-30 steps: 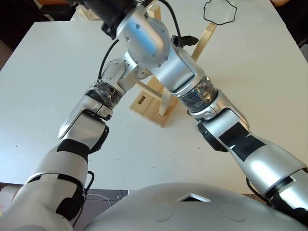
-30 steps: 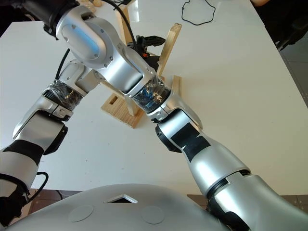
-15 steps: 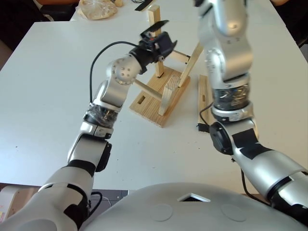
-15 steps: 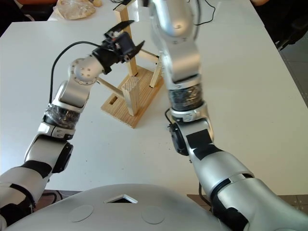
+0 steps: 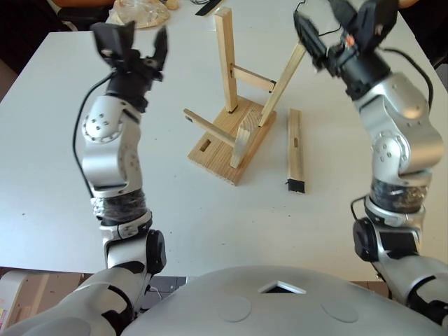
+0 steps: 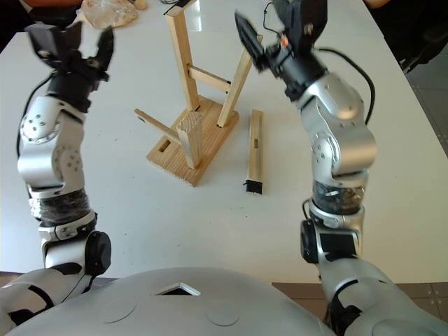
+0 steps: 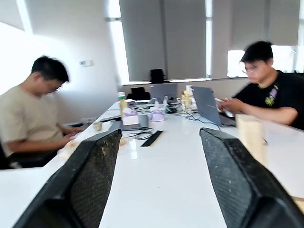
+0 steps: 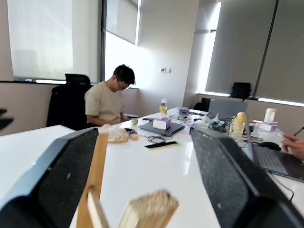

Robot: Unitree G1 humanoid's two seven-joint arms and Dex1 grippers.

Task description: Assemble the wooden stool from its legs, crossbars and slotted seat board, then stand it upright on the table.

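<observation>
The stool is partly built & lies upside-down near the middle of the table (image 5: 49, 140): the seat board (image 5: 208, 159) is flat on the top, w/ legs pointing up. On its far side the tall leg (image 5: 226, 59) stands upright in the board. The slanted leg (image 5: 283, 84) leans away from it to the right, foot at the board's right edge, & a short crossbar (image 5: 250, 77) joins these two at approx. mid height. At the board's near side a third leg (image 5: 242, 143) stands, seen almost end-on. A second crossbar (image 5: 204, 124) goes from it to the left, & I cannot see its free end touching anything. A loose leg (image 5: 295, 150) lies flat on the table just beside the board's right edge, apart from it, dark end toward the robot. The left gripper (image 5: 135, 42) is held high over the far-left part of the table, fingers (image 7: 90, 180) spread wide, nothing between them. The right gripper (image 5: 338, 24) is up on the far-right side, near the slanted leg's top in the head view but not touching it. It is also wide open & empty, & two wood tips show between its fingers (image 8: 52, 180). Both grippers are clear of every stool part. A crumpled bag (image 5: 140, 10) sits by the table's far edge.
</observation>
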